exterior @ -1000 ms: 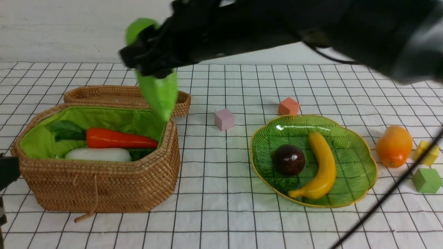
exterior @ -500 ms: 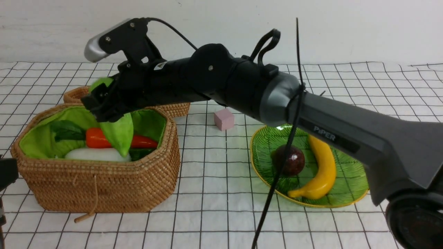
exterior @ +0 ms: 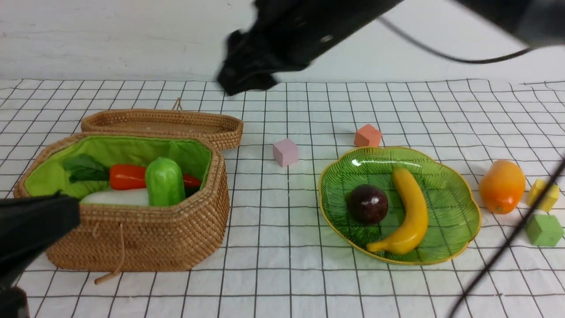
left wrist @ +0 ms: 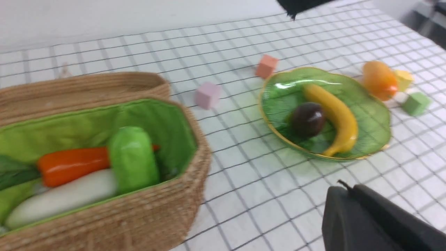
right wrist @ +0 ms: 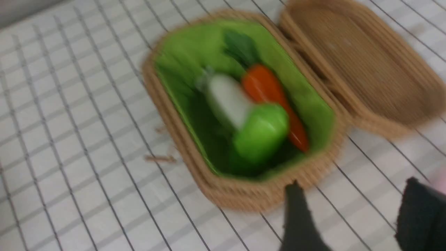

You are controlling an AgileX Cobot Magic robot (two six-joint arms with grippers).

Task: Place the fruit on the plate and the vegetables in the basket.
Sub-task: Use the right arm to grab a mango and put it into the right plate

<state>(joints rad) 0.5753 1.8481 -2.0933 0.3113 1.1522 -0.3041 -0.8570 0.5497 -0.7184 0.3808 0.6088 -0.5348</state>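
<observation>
Underneath, white grid-lined tablecloth [exterior: 282, 282].

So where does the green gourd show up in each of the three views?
Front view: gourd stands in the basket, at its right end.
Left wrist view: gourd beside the carrot, inside the basket.
Right wrist view: gourd, blurred, over the radish.
Shared landmark: the carrot.

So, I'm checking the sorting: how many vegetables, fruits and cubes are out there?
Vegetables: 3, all in the basket: carrot, radish, gourd
Fruits: 3: banana and mangosteen on the plate, mango off it
Cubes: 4: pink, orange, yellow, green
Total: 10
</observation>
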